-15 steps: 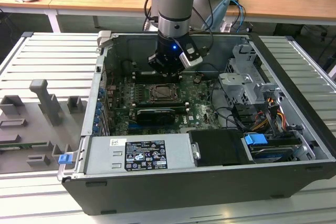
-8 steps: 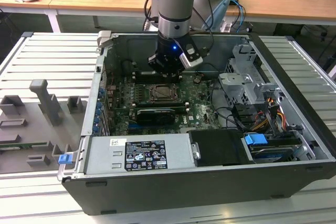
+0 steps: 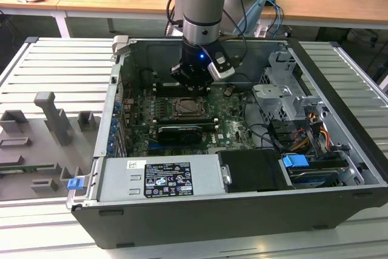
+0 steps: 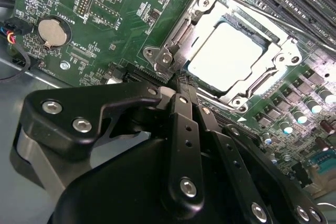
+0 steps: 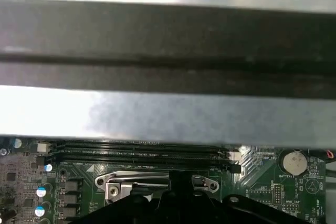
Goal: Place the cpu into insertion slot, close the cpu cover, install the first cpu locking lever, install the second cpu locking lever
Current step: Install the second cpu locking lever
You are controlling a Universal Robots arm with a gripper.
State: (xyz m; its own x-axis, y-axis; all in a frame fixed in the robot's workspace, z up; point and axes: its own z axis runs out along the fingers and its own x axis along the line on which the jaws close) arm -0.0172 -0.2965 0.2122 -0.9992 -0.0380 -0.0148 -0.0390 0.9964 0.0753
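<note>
lying flat in insertion slot (image 4: 231, 56): cpu (image 4: 223, 53)

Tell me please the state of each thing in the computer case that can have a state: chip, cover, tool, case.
cpu: seated in the insertion slot, pale top facing up.
cpu cover: closed flat over the cpu, which shows through its window.
tool: fingers closed together, holding nothing, tip at the cover's corner.
computer case: side open, board exposed.
coin battery: seated in its holder.
</note>
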